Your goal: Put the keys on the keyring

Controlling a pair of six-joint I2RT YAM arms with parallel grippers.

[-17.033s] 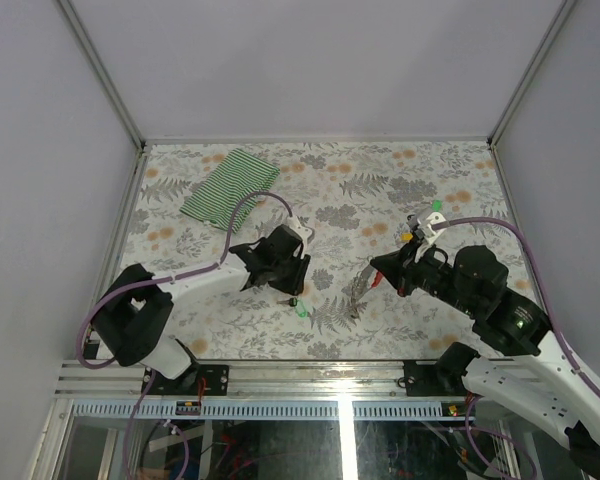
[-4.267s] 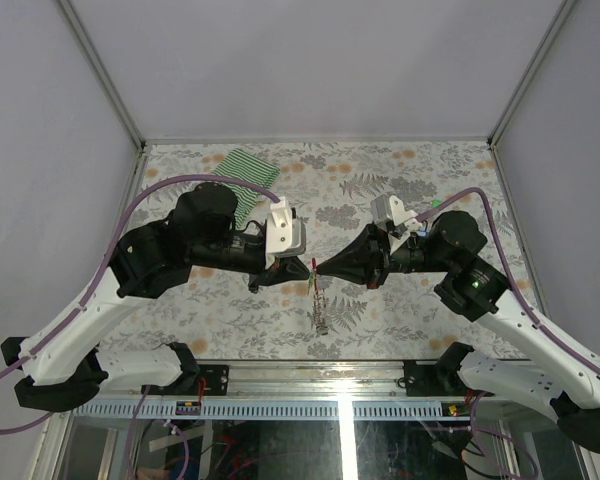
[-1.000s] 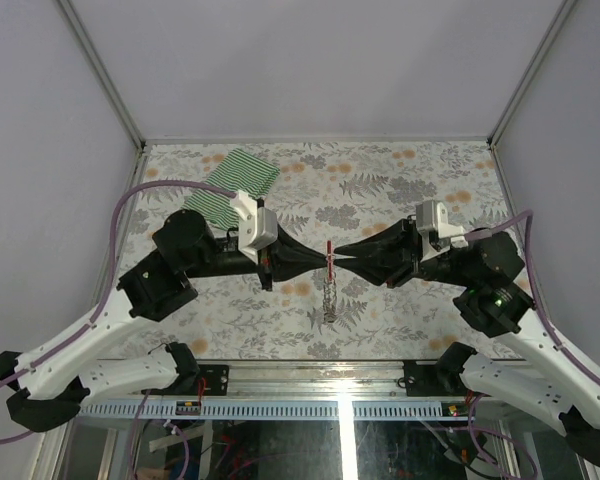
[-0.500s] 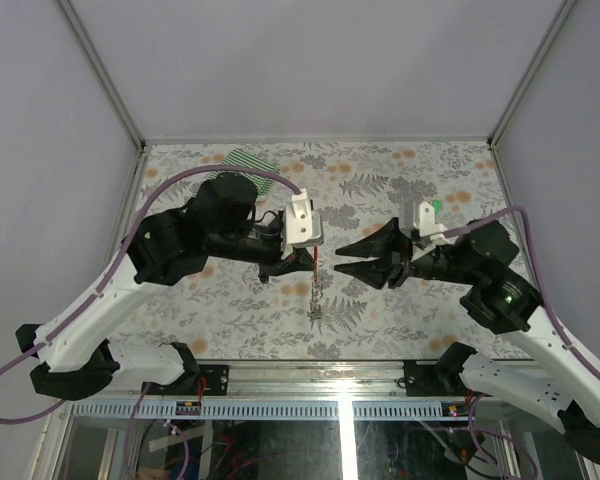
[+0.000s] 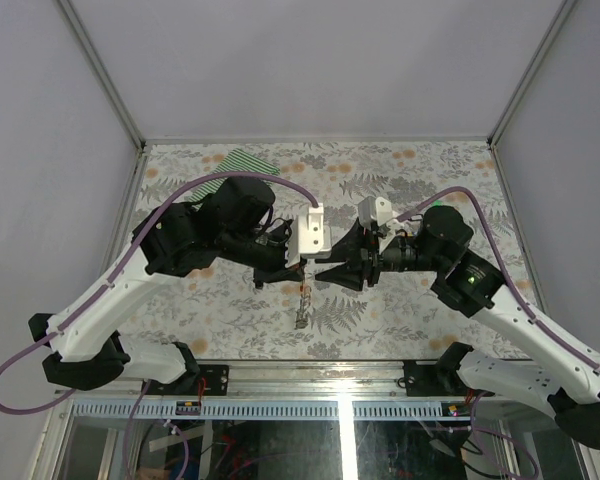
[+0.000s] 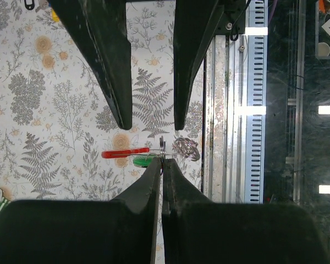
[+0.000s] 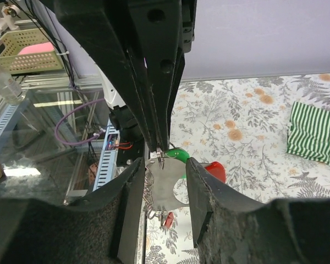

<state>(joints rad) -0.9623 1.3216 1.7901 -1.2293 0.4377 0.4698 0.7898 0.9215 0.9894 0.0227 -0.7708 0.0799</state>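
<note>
Keyring (image 5: 300, 310) pinched in mid-air, second pincer spread around the bunch.
Your left gripper (image 6: 162, 168) is clamped tight where the bunch joins, likely so the chain hangs free above the table (image 5: 430, 180) and a red piece (image 6: 125, 154) and green tag (image 6: 146, 160) jut sideways within reach. Your right gripper (image 7: 165, 164) stands partly open, gripping nothing, straddling a silvery key (image 7: 162, 192). Both arms are raised, wrists roughly level, tips nose to nose; the striped cloth (image 5: 242, 160) lies well beyond.
</note>
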